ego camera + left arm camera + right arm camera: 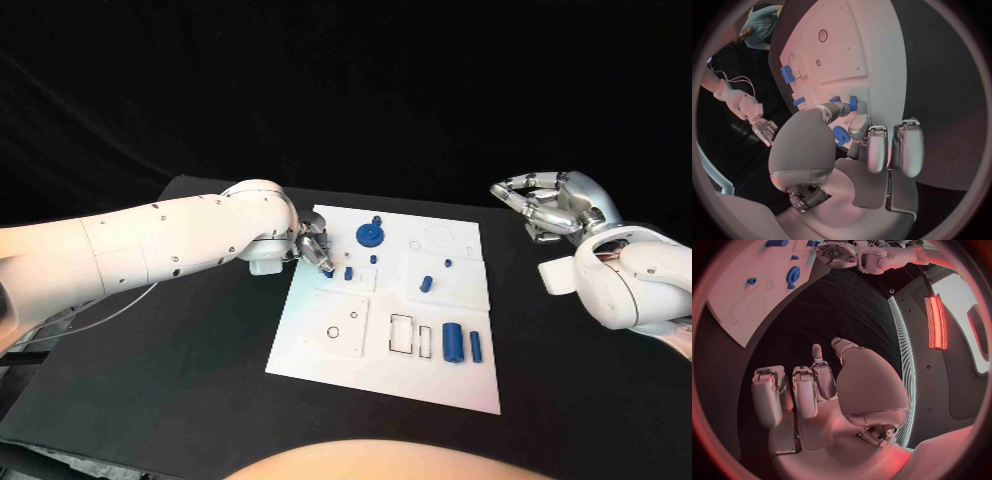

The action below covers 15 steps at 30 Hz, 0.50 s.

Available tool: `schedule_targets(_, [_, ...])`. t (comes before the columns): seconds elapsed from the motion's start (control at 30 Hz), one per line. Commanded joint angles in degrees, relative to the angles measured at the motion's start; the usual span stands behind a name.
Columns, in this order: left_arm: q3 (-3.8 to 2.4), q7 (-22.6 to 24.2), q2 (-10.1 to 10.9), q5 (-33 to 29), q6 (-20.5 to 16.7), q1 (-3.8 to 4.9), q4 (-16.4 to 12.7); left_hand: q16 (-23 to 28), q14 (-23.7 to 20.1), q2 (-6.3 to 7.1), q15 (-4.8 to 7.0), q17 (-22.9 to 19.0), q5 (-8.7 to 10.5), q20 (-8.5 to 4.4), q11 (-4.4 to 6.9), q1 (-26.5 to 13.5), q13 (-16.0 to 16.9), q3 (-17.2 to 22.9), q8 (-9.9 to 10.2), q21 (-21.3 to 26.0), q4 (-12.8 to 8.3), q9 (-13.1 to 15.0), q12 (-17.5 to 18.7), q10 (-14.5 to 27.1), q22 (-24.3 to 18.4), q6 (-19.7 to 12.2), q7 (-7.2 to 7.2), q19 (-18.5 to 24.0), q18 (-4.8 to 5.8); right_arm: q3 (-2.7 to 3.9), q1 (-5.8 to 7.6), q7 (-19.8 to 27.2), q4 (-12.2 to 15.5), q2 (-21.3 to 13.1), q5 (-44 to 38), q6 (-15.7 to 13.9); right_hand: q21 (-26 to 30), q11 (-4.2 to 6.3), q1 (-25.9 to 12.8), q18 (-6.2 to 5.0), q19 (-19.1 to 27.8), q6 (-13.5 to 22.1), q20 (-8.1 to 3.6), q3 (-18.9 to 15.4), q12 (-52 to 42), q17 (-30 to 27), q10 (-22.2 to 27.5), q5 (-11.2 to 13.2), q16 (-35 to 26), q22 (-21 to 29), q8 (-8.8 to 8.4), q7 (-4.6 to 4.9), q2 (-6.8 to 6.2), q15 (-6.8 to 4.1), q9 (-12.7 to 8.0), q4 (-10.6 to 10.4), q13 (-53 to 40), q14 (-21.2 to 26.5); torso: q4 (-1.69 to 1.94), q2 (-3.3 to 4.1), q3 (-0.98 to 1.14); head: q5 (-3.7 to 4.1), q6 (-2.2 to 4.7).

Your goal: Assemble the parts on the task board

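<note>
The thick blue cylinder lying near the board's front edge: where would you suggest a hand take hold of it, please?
Probably across its middle, from above. The thick blue cylinder lies flat on the task board, so its round flanks are free; a thinner blue bar lies close beside it, so the fingers need to slip between them.

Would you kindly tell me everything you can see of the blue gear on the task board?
The blue gear is a round, toothed disc of matte blue material that looks like plastic, with a short blue post at its centre. It lies flat near the far edge of the white task board, right beside a smaller blue part. The left hand is beside it, its fingertips above the board close by; they do not touch the gear.
</note>
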State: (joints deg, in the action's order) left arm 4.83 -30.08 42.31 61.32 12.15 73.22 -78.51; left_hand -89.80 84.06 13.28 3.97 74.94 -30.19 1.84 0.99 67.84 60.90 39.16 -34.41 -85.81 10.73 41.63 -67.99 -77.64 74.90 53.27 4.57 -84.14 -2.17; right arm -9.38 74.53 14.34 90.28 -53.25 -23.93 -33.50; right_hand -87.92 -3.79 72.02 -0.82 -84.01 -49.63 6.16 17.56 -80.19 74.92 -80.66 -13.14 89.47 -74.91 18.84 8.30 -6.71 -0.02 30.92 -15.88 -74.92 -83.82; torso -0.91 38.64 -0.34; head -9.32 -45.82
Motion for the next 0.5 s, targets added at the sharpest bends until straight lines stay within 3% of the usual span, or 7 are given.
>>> schedule_targets(0.03, [0.21, -0.51, -0.4, -0.61, 1.1, -0.28, -0.14, -0.2, 5.94, -0.05, 0.3, 15.06, -0.14, -0.4, -0.02, -0.38, -0.05, 9.46, -0.27, -0.19, -9.14, -0.05, 0.25, -0.28, 7.13, 1.26, -1.03, -1.67, 0.26, 0.0, -0.03, 0.32, 0.16, -0.01, -0.12, 0.34, 0.37, 0.15, 0.58, 0.15, -4.5, 0.47, -0.38, -0.16, -0.03, 12.43, -0.09, -0.36, -0.35, -13.62, 0.31, -0.01, -0.16, -0.32, 0.07, 0.17, -4.42, -5.54, -0.02, -0.03, 0.02, 0.03, -0.02])
schedule_targets(0.5, [0.22, -1.34, -0.89, -0.63, 2.5, -0.31, -0.31, -0.2, 5.94, -0.34, 0.82, 15.06, 0.2, -0.7, 0.67, -2.43, -0.68, 7.56, -1.44, -0.68, -8.24, 1.5, 0.63, -1.2, 8.16, 1.63, -1.91, -2.23, 0.5, 0.0, -0.03, 0.51, 0.28, -0.17, -0.12, 0.39, 0.37, 0.14, 0.57, 0.15, -4.51, 0.48, -0.38, -0.19, -0.03, 12.43, -0.1, -0.61, -0.35, -13.62, 0.35, 0.0, -0.16, -0.33, 0.07, 0.11, -4.43, -5.54, 0.03, -0.08, 0.07, 0.18, -0.39])
